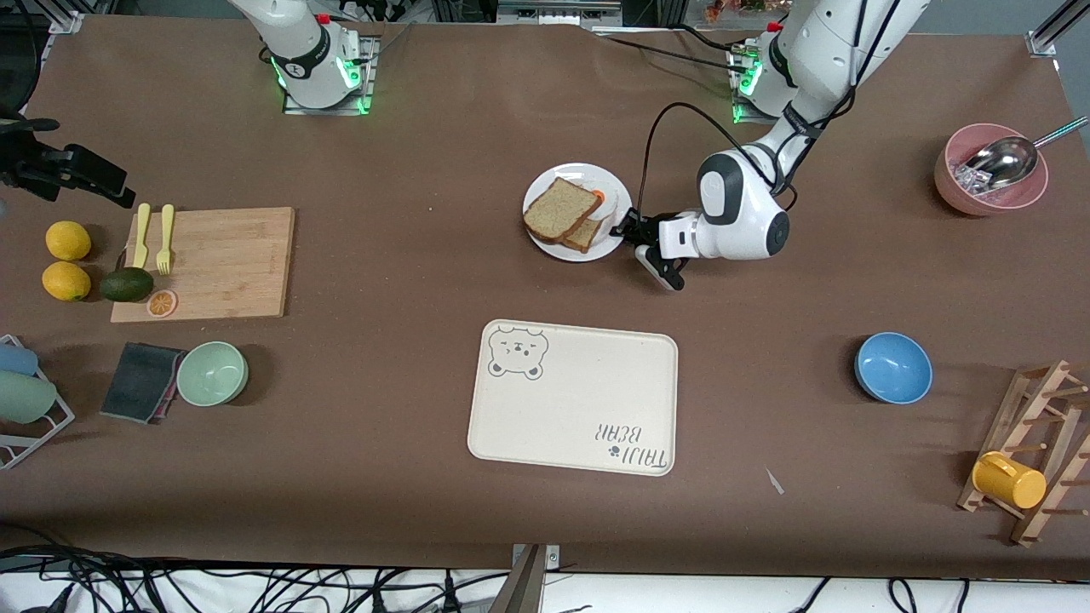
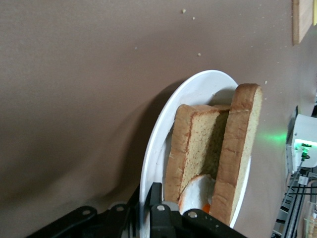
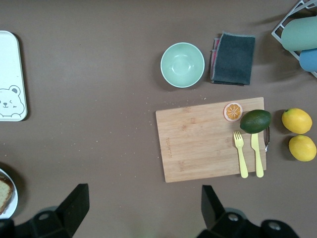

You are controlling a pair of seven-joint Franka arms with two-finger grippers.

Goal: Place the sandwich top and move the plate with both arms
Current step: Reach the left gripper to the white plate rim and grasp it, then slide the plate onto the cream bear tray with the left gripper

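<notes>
Sandwich top: the squarish tan wholemeal bread slice with dark crust [image 1: 559, 208] already lies on the stack, leaning over a smaller, darker slice [image 1: 584, 234] with something white and orange peeking out between them.
Plate: the small round white plate [image 1: 615, 198] carries the sandwich near the middle of the brown bench [image 1: 409, 255], farther from the front camera than the cream rectangular bear-print tray [image 1: 579, 396].
Left claw: my left claw [image 1: 634, 232] sits at the plate's rim on the side toward the left arm's end, fingers pinched narrow on the plate edge, as the left wrist view shows [image 2: 148, 208].
Right claw: my right claw [image 3: 141, 203] hangs spread wide and empty over bare bench beside the bamboo cutting board [image 3: 210, 139]; that arm waits.
Key relation: the plate lies from the right claw toward the left arm's end, only part of it and its bread showing at the right wrist view's edge [image 3: 6, 198]; I judge the free rim facing the right arm is what it must reach before a two-arm lift.
Risk: a one-sided pinch could tip the plate.
</notes>
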